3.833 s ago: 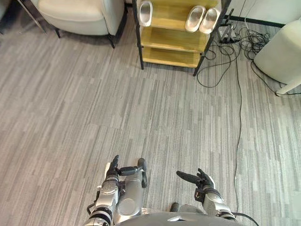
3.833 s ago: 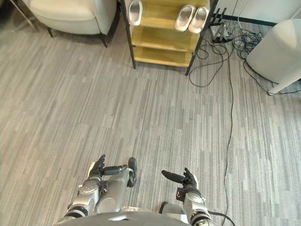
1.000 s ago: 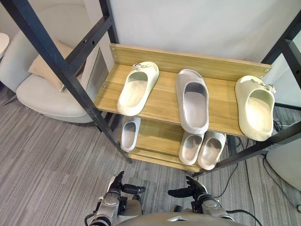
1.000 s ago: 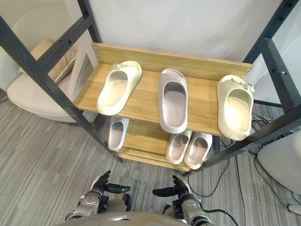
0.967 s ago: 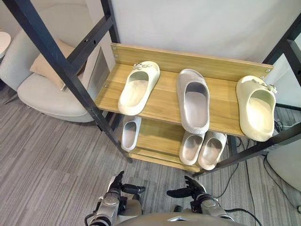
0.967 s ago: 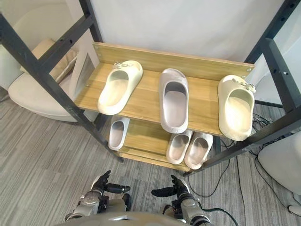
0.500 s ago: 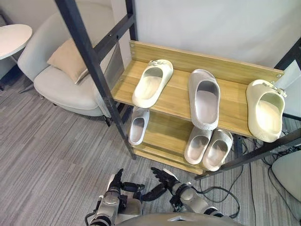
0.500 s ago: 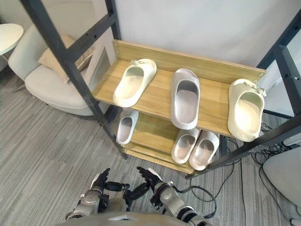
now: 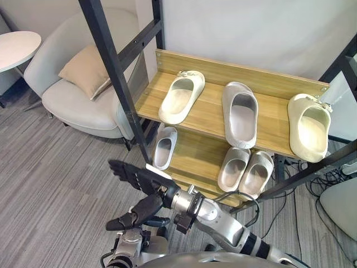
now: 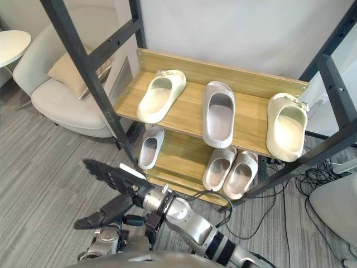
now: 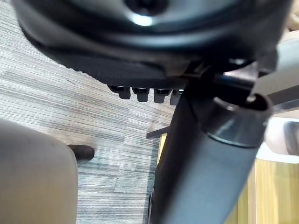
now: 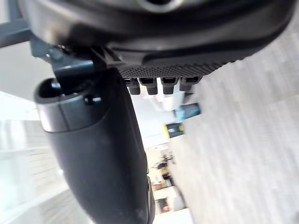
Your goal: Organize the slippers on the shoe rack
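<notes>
The shoe rack (image 9: 213, 118) has a black frame and wooden shelves. On its upper shelf lie a cream slipper (image 9: 181, 98) at the left, a grey slipper (image 9: 240, 114) in the middle and a second cream slipper (image 9: 309, 127) at the right. On the shelf below, a single grey slipper (image 9: 163, 148) lies at the left and a grey pair (image 9: 245, 170) at the right. My right hand (image 9: 139, 177) is raised before the rack's lower left, open with spread fingers, holding nothing. My left hand (image 9: 127, 244) stays low by my body, open and empty.
A pale armchair (image 9: 78, 100) with a beige cushion (image 9: 83, 70) stands left of the rack. A round white table (image 9: 18, 47) is at the far left. Cables (image 9: 329, 174) lie on the grey floor at the right, by a white object (image 9: 341, 204).
My right hand has lifted from low near my body and swung leftward and up, fingers spread, across in front of my left hand. The left hand has stayed low. The view shifted slightly.
</notes>
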You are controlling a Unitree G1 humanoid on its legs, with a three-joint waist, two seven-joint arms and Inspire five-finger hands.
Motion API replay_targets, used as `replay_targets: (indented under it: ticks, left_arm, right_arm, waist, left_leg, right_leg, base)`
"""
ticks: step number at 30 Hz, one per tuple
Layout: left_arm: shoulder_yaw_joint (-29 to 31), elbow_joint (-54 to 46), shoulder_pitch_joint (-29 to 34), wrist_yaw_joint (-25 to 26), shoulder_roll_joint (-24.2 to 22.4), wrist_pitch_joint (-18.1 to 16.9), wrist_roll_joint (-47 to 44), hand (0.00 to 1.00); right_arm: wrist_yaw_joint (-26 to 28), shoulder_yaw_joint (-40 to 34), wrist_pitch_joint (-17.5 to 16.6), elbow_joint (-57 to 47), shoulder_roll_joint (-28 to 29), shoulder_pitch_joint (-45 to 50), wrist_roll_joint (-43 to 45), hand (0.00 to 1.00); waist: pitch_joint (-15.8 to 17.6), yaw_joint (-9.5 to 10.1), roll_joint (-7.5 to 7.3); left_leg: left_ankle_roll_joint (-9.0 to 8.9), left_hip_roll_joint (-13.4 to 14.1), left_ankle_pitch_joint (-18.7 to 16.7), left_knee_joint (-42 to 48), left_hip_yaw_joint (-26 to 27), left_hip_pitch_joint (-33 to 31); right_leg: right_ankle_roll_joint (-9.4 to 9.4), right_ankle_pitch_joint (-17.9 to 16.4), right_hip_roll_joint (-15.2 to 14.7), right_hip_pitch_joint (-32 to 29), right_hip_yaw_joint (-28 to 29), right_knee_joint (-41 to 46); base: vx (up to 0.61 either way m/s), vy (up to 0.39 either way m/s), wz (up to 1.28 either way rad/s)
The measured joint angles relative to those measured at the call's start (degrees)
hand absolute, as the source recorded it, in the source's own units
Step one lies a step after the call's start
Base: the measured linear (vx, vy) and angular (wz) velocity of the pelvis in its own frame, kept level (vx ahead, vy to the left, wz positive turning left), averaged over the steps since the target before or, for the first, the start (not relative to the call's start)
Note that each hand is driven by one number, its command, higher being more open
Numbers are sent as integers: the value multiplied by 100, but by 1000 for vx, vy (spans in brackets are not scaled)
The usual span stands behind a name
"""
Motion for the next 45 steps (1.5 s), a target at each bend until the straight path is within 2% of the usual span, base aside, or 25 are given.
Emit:
replay_targets:
  ticks: [9,13,17,20,30,37,45]
  left_arm:
    - [-152,185,59,7,-29,-1,-55,100]
    - [-178,185,108,-33,-24,-3,-64,100]
    - [-175,184,185,-125,-31,-3,-154,100]
    - [-176,181,235,-211,-44,-7,-153,100]
    - [-148,155,282,-363,-40,-63,-151,100]
    - [-37,152,300,-454,-43,-62,-148,100]
    - [12,151,303,-478,-21,-62,-147,100]
  right_arm:
    - [-249,-607,-314,-1005,-37,-84,242,100]
    - [-523,-1606,-560,-1618,-96,-94,73,100]
    - [-925,-2695,-931,-1970,-334,-104,-486,100]
    - [-1168,-3138,-1037,-2062,-623,-107,-983,100]
    - [-1814,-3948,-995,-1733,-1104,-334,-2958,100]
    - [-1988,-4154,-782,-1067,-1426,-442,-3516,100]
    - [-2050,-4215,-531,-100,-1524,-529,-3813,100]
  waist:
    - [-226,-128,104]
    - [-289,-196,112]
    - [-334,-313,165]
    - [-369,-392,221]
    - [-384,-443,204]
    - [-398,-443,170]
    - [-372,-440,101]
  left_leg:
    - [-24,38,-19,-101,196,270]
    - [-36,39,-28,-116,246,328]
    - [-34,43,-27,-155,309,392]
    - [-34,66,-27,-208,391,445]
    - [-34,102,-26,-312,434,492]
    - [-34,110,-26,-388,434,497]
    - [-34,87,-26,-457,391,443]
  right_leg:
    - [-5,-3,10,96,205,16]
    - [-1,7,9,115,266,15]
    - [-3,24,15,140,331,-12]
    - [-5,49,39,140,422,-52]
    - [-17,60,94,140,472,-112]
    - [-18,60,114,133,473,-169]
    - [-11,64,120,114,427,-265]
  base:
    - [-13,9,-12]
    - [-5,7,-7]
    - [0,7,-8]
    - [8,4,-14]
    - [10,-4,-3]
    - [0,0,0]
    - [14,-1,2]
